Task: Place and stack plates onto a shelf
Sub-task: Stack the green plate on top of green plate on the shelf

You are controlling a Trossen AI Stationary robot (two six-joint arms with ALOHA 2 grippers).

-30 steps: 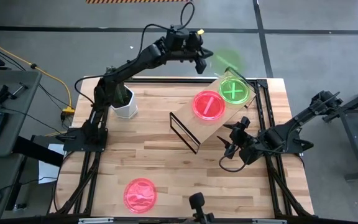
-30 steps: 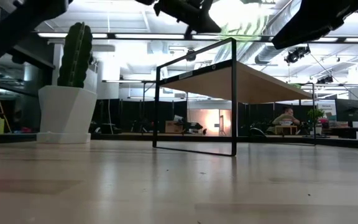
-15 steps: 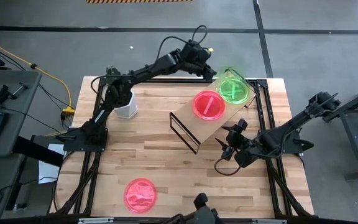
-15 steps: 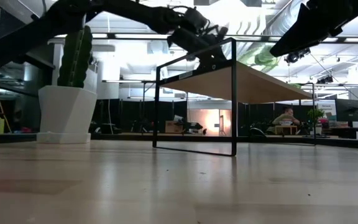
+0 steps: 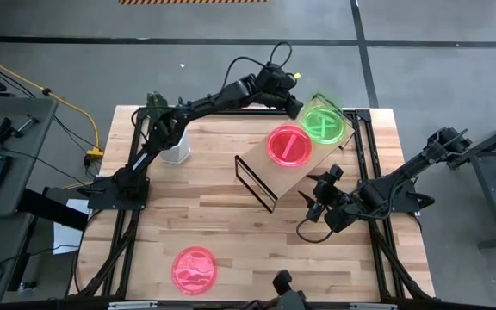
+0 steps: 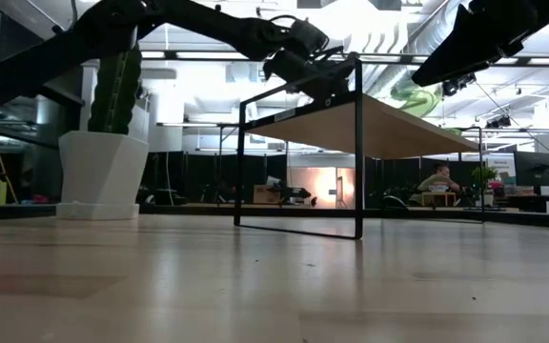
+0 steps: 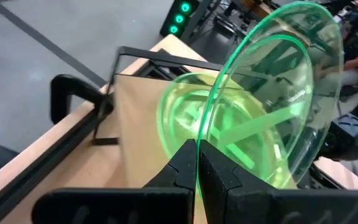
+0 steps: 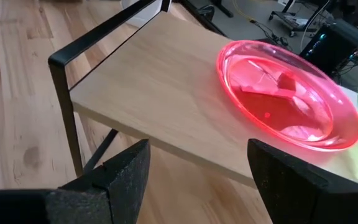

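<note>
in the high view the left gripper [image 5: 298, 102] reached over the far end of the shelf [image 5: 265, 164], its fingers just beside the green plate stack [image 5: 325, 125], with a pink plate [image 5: 288, 145] a little farther from them on the board; the right gripper [image 5: 320, 200] waited past the shelf's near edge, and another pink plate [image 5: 195, 268] lay on the desk [image 5: 222, 224], well apart from both. in the low view the left arm met the shelf's top rail beyond the cactus pot [image 6: 103, 171]. in the left wrist view the fingers [image 7: 182, 163] pinched the rim of a tilted green plate [image 7: 272, 93], held above a green plate lying flat [image 7: 188, 118]. in the right wrist view the right fingers [image 8: 120, 171] stood wide, holding nothing. the stacking step looked underway; next, lower, level and release.
</note>
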